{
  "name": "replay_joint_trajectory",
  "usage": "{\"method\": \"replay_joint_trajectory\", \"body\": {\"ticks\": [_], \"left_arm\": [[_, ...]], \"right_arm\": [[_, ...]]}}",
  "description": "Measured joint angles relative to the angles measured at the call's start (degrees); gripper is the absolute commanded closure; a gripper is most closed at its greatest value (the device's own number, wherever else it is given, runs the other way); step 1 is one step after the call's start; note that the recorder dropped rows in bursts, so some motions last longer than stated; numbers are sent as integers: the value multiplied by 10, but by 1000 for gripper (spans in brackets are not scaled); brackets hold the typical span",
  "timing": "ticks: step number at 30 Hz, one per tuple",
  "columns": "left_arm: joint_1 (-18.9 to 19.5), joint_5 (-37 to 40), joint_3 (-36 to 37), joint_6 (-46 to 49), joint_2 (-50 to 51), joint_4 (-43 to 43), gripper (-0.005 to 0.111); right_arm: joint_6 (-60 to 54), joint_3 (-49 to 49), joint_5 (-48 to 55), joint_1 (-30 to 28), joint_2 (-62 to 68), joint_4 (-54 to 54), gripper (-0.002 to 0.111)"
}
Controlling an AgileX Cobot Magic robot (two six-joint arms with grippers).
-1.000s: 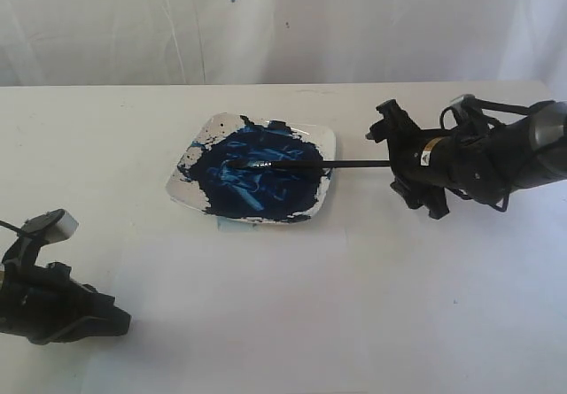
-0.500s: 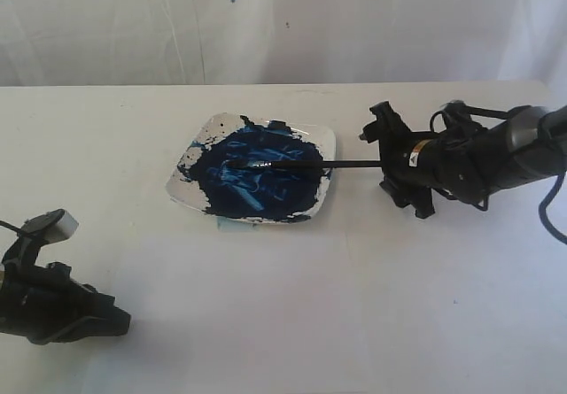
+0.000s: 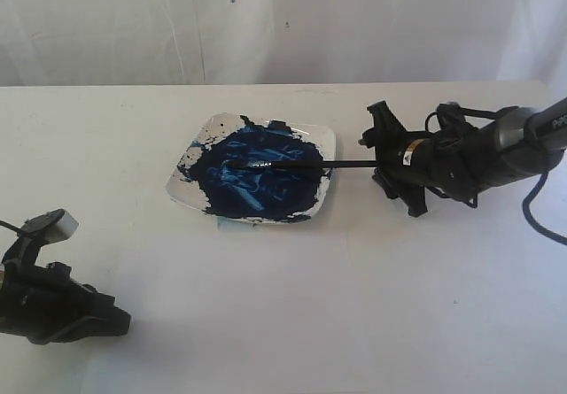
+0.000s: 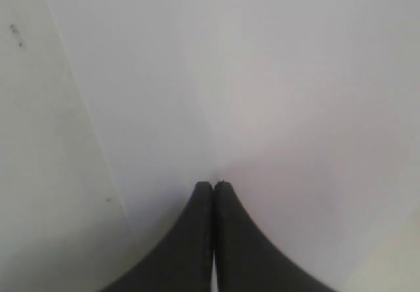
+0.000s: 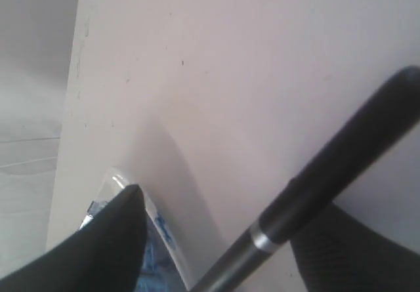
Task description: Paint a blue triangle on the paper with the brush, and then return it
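The brush (image 3: 350, 163) lies flat with its dark tip in the blue paint of the white square plate (image 3: 205, 134); its thin black handle runs right, off the rim. My right gripper (image 3: 372, 158) is open around the handle's far end. In the right wrist view the handle and silver ring (image 5: 315, 184) cross between the fingers of the right gripper (image 5: 230, 203), close to one finger. The paper (image 3: 292, 314) lies flat in front of the plate. No blue triangle shows on it. My left gripper (image 3: 120, 323) rests shut and empty at the paper's (image 4: 262, 75) edge, its tips (image 4: 214, 184) pressed together.
The off-white table (image 3: 106, 146) runs back to a white curtain wall (image 3: 266, 22). The plate's edge (image 5: 118, 180) shows beside one right finger. Bare table (image 4: 39, 174) lies beside the sheet's edge.
My right gripper has slid left along the brush handle toward the plate. The brush, the plate and the left arm have not moved.
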Motion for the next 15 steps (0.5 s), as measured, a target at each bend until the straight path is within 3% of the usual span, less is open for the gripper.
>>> {"method": "replay_joint_trajectory", "body": {"ticks": [6, 15], "left_arm": [[0, 0, 0, 0, 0, 0, 107], [0, 0, 0, 0, 0, 0, 107]], "right_arm": [[12, -4, -1, 0, 6, 1, 84], [21, -5, -4, 0, 7, 7, 98]]}}
